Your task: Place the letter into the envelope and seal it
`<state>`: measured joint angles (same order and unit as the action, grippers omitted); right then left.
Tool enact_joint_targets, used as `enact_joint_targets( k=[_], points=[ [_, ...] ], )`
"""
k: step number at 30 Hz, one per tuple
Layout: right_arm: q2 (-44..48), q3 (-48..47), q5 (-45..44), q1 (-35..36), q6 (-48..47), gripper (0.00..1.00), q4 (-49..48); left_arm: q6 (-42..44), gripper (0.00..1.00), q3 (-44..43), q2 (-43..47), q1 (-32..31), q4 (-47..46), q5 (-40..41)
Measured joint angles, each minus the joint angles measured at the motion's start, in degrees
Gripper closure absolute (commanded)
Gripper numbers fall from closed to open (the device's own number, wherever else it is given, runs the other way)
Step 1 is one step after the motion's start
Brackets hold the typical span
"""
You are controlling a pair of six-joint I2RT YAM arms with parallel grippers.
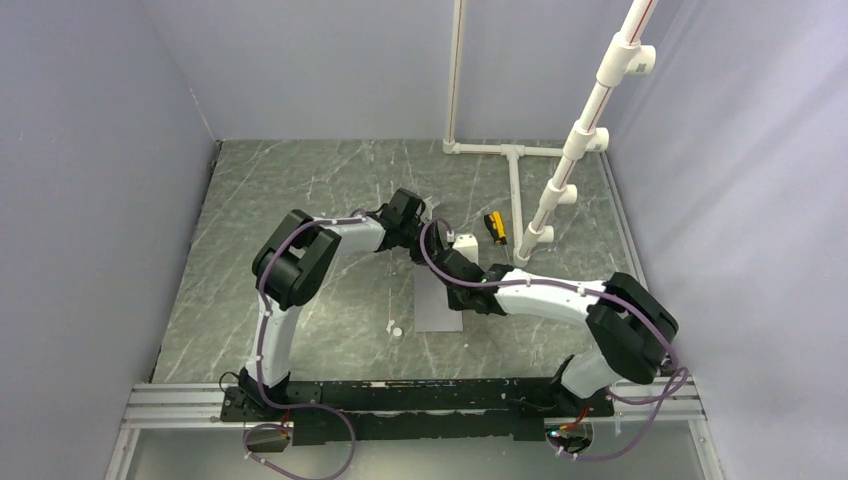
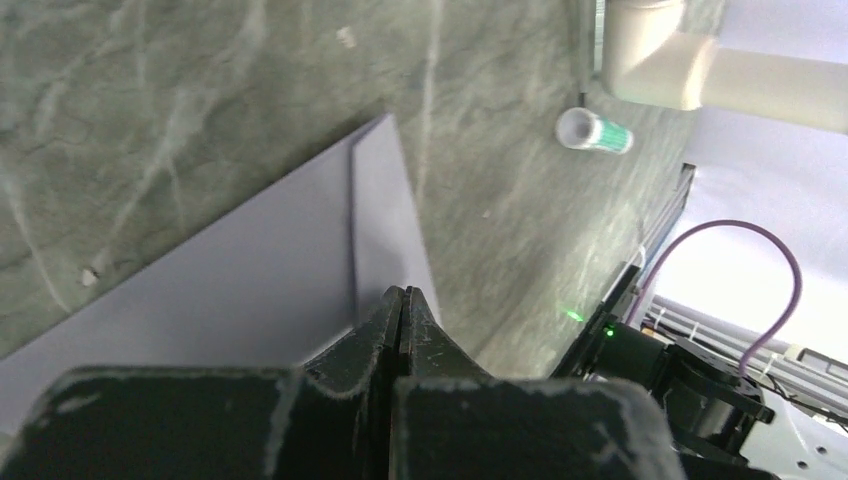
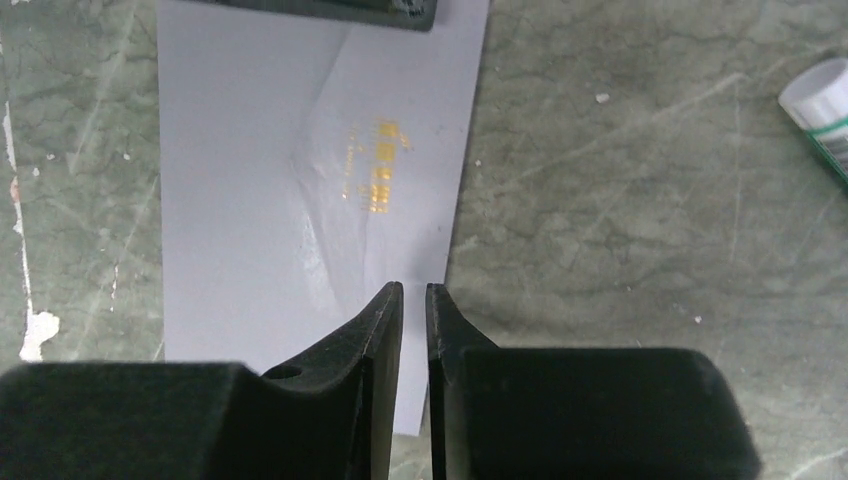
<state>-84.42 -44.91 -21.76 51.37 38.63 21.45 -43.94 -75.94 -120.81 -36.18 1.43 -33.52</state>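
The grey envelope (image 1: 438,312) lies flat on the green marbled table (image 1: 300,200), midway between the two arms. Its long side runs away from the bases and its far end is hidden under the two wrists, which meet above it. In the left wrist view the left gripper (image 2: 401,305) has its jaws pressed together with no gap. The tips sit low over the envelope's edge, next to a straight crease that runs close to one short end. In the right wrist view the right gripper (image 3: 414,300) is only a slit apart, with nothing between the jaws. It hangs over the near right part of the grey sheet, just inside its long edge. Ahead of those tips a glossy patch (image 3: 340,200) wrinkles the paper, and a few gold marks (image 3: 375,165) glint within it. They may be the letter's print showing through from inside, but the view does not settle that. A dark part (image 3: 330,10) crosses the sheet's far end at the top of that view. A small white tube (image 3: 820,100) with a green label lies on the table, well apart from the envelope's long edge
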Motion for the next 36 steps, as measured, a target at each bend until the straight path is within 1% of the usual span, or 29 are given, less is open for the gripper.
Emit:
enact_joint_targets(
  k=[4,12,16,21,26,28,36],
  points=[
    [-3.5,-1.5,0.2,-0.3,-1.9,0.81,-1.8,0.4,0.98,-0.5,-2.3,0.1,0.7,-0.2],
    [-8.3,-4.0,0.9,-1.3,-5.0,0.81,-5.8,1.3,0.98,-1.2,-2.7,0.2,0.9,0.0],
    [-10.4,-4.9,1.5,-1.7,-6.3,0.81,-8.3,0.5,0.98,1.2,-2.7,0.9,-3.1,-1.5],
    [-13.2,-7.2,1.4,-2.1,-7.9,0.81,-9.9,-1.8,0.98,5.8,-2.4,2.4,-11.0,-4.5],
    [-14.9,-8.7,1.0,-2.5,-8.0,0.81,-10.9,-2.9,0.98,8.2,-2.4,3.5,-14.9,-6.7],
    [-15.3,-9.1,1.0,-2.9,-8.0,0.82,-11.1,-3.4,0.97,8.9,-2.4,3.7,-15.9,-7.3],
    [-17.6,-11.8,-0.1,-3.9,-7.5,0.93,-10.4,-3.7,0.98,9.8,-2.4,4.6,-17.1,-8.8]
  ],
)
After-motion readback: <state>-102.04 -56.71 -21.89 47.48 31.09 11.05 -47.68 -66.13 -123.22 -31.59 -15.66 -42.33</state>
